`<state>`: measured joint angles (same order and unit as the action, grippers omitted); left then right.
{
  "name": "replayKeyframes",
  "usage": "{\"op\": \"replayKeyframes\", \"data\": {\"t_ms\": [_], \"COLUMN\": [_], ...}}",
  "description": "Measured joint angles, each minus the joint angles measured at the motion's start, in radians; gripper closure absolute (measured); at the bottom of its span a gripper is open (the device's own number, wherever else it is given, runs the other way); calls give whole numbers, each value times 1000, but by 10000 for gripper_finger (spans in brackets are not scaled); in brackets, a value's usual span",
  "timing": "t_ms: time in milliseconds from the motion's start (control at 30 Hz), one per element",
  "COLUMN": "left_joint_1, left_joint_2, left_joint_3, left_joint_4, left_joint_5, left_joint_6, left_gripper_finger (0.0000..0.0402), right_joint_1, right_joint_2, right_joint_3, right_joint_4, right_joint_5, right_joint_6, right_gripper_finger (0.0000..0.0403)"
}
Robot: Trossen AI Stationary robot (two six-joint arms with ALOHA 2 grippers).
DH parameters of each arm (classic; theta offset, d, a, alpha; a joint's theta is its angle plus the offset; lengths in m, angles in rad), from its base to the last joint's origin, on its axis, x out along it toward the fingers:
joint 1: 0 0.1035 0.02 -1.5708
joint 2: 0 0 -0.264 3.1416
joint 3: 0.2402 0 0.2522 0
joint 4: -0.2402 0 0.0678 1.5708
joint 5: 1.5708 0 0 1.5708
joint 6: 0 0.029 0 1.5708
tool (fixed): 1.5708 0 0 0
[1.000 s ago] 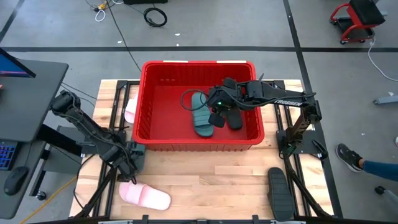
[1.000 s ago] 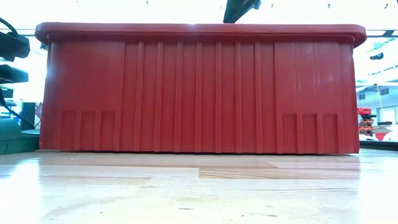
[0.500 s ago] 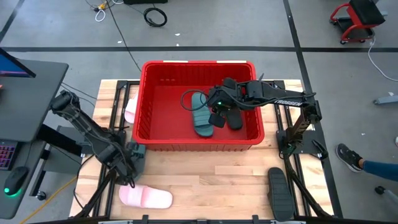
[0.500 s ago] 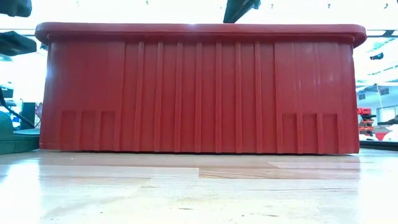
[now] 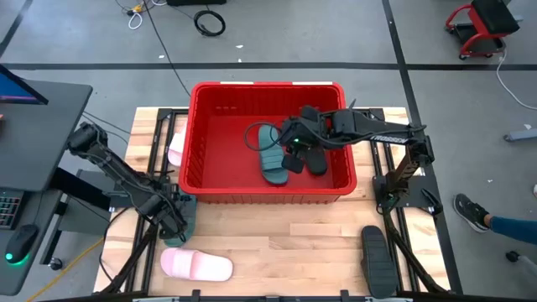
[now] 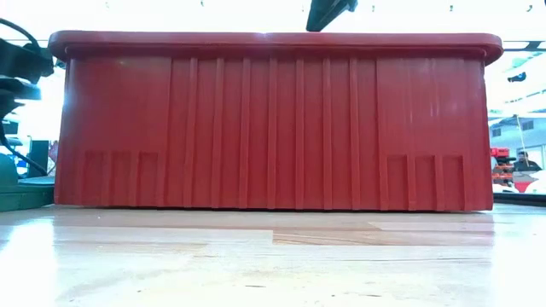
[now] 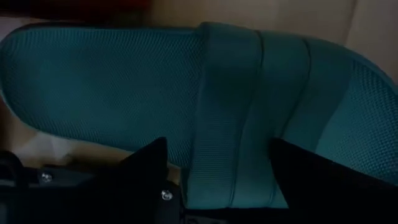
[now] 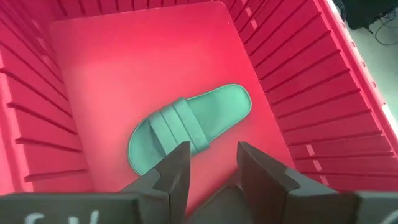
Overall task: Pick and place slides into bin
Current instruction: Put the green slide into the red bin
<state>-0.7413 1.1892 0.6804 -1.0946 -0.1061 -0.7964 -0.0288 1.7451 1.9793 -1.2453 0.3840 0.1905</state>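
The red bin (image 5: 267, 192) stands mid-table. In it lies a teal slide (image 5: 270, 155). My right gripper (image 5: 290, 158) holds a black slide over it; its wrist view shows the teal slide (image 8: 186, 127) on the bin floor beyond the gripper (image 8: 211, 165). A second teal slide (image 5: 186, 208) lies on the table by the bin's near left corner. My left gripper (image 5: 176, 221) is low over it, open. In the left wrist view its fingers (image 7: 146, 171) stand on either side of the slide's strap (image 7: 239, 124); I cannot tell whether they touch it.
A pink slide (image 5: 197, 265) lies on the table near the front left. Another pink slide (image 5: 174, 153) lies against the bin's left wall. A black slide (image 5: 376, 258) lies at the front right. In the low view the bin's wall (image 6: 273, 119) fills the picture.
My left gripper has risen a little and come back down over the teal slide beside the bin's near left corner.
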Motion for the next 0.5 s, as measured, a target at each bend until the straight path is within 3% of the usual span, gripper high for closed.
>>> {"op": "replayKeyframes", "data": {"t_ms": [267, 500], "left_joint_1": [5, 5], "left_joint_2": [0, 0], "left_joint_3": [-1, -1], "left_joint_4": [194, 209], "left_joint_5": [162, 267], "left_joint_6": [126, 128], "left_gripper_finger": [130, 160], "right_joint_1": [-1, 0], "right_joint_2": [0, 0], "right_joint_3": [0, 0], "right_joint_4": [0, 0], "right_joint_5": [-1, -16], "right_joint_6": [16, 16], "right_gripper_finger": [265, 265]}}
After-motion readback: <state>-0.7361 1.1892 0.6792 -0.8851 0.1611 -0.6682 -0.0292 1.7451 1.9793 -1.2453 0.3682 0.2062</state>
